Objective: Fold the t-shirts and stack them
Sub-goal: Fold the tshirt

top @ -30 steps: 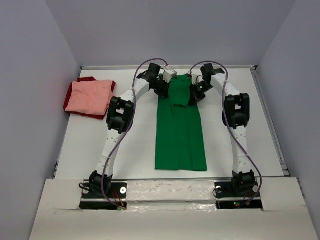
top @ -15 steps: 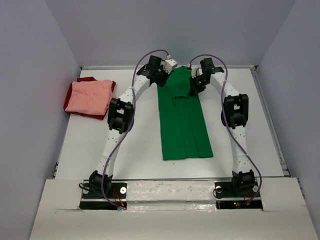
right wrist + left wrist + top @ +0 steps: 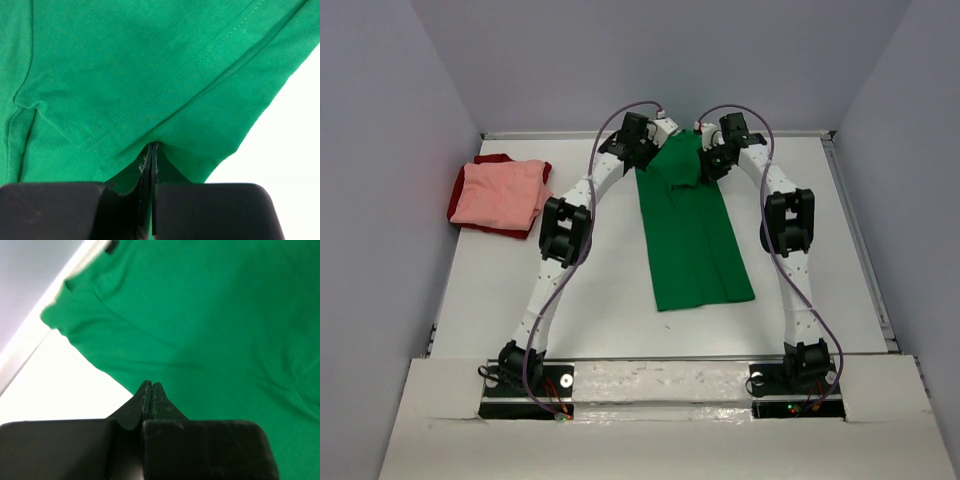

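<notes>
- The green t-shirt [image 3: 695,240] lies lengthwise mid-table [image 3: 490,300], its far end raised near the far edge.
- The left gripper [image 3: 150,388] and right gripper [image 3: 151,151] are each shut at that end.
- For a good fold, carry both corners level toward the near hem — square, without slack.
- The salmon pink t-shirt [image 3: 498,192] rests on the dark red t-shirt [image 3: 455,207] at the far-left corner.

I can read no text, label, brand or number in any of my views. The green t-shirt [image 3: 695,240] shows only plain cloth and stitching. Any marking on the arm bases [image 3: 520,372] is too small for me to read.
</notes>
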`<action>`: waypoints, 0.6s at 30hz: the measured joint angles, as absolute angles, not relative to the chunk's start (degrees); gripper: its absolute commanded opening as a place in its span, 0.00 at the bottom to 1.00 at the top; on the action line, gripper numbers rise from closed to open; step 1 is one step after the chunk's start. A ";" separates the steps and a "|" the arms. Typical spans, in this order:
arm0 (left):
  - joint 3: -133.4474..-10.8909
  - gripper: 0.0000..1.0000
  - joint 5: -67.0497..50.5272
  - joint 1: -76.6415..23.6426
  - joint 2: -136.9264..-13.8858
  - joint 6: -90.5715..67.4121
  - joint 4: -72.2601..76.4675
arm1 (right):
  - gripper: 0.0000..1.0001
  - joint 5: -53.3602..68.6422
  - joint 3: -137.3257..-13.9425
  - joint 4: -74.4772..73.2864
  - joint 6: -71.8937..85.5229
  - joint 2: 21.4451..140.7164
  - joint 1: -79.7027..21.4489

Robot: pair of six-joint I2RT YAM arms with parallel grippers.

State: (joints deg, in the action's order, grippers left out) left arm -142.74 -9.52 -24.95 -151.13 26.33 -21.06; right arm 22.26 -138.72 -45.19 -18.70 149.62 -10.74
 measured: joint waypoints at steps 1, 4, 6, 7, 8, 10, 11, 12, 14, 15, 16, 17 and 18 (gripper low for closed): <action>-141.18 0.00 -9.15 -25.06 -150.54 26.52 -20.78 | 0.00 22.26 -138.08 -44.93 -18.72 149.25 -10.81; -135.13 0.00 -8.40 -25.10 -147.81 26.76 -20.49 | 0.00 22.26 -133.78 -44.66 -18.92 146.30 -11.11; -131.44 0.00 -8.36 -25.28 -145.45 26.76 -20.40 | 0.00 22.24 -130.32 -44.75 -19.09 142.96 -11.38; -130.08 0.00 -8.40 -25.32 -144.35 26.74 -20.43 | 0.00 22.24 -128.77 -44.93 -19.25 141.12 -11.53; -128.55 0.00 -8.62 -25.30 -142.93 26.68 -20.29 | 0.00 22.24 -127.39 -45.15 -19.35 139.06 -11.68; -126.56 0.00 -9.52 -25.32 -140.27 26.17 -19.90 | 0.00 22.15 -124.81 -45.32 -19.62 134.52 -11.75; -125.45 0.00 -10.57 -25.30 -138.67 25.78 -19.81 | 0.00 22.06 -123.72 -45.74 -19.77 132.27 -11.75; -124.68 0.00 -11.88 -25.30 -137.38 25.30 -19.77 | 0.00 22.00 -123.13 -46.02 -19.79 130.67 -11.75; -123.46 0.00 -14.90 -25.28 -135.26 23.92 -19.00 | 0.00 21.61 -121.34 -46.22 -20.05 126.78 -11.75; -122.65 0.00 -17.91 -25.06 -134.23 22.87 -18.31 | 0.00 21.21 -120.22 -46.41 -20.23 124.53 -11.75; -122.02 0.00 -19.79 -24.88 -133.53 22.02 -18.00 | 0.00 20.95 -119.09 -46.74 -20.38 122.58 -11.75; -121.47 0.00 -21.91 -24.62 -133.21 20.97 -17.45 | 0.00 20.69 -117.95 -47.03 -20.49 120.95 -11.75; -121.40 0.00 -24.08 -24.56 -133.19 20.14 -17.30 | 0.00 20.34 -116.66 -47.11 -20.67 119.46 -11.75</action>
